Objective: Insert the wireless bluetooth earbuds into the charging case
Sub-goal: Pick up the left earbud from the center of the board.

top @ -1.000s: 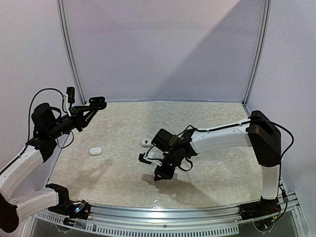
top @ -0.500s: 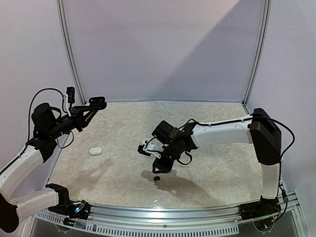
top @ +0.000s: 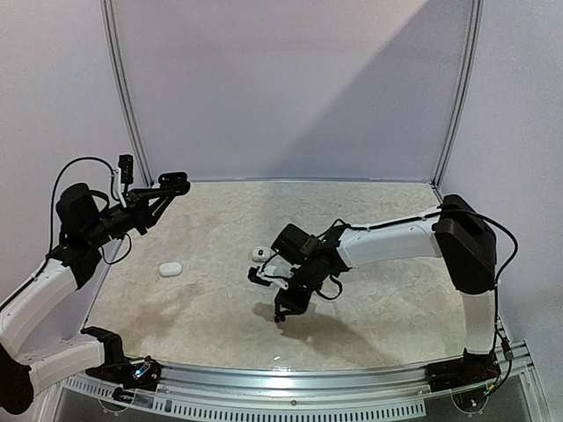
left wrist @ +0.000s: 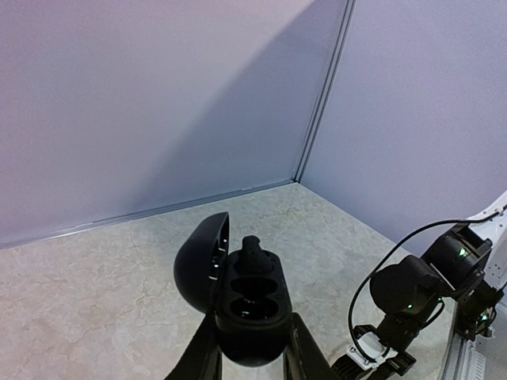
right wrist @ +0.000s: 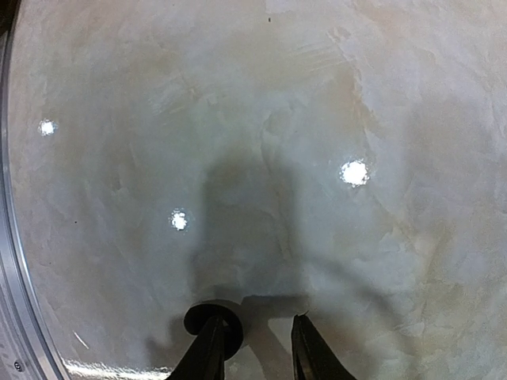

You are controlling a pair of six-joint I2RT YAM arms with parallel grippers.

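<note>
My right jaws hang low over the near part of the worktop point(top: 396, 303), pointing down, and they are apart with bare marbled surface showing between them. A black earbud point(right wrist: 212, 318) lies on the worktop right at the tip of one of my right fingers point(right wrist: 207, 355), outside the gap and not gripped. I cannot tell whether the finger touches it.

A little farther back, just beyond my right wrist, lies a small white thing point(top: 259, 254). Well off to the left is a white pebble-shaped piece point(top: 170, 268). Both are too small for me to say what they are.

Farthest back, high above the left rear of the worktop, my left jaws are clamped on the black charging case point(left wrist: 249, 305), one finger on each side of its body. The lid point(left wrist: 202, 261) stands open to the left, and two empty wells face up. A black knob-like piece point(left wrist: 252, 249) sticks up at the case's far end, and I cannot tell whether it is an earbud.
</note>
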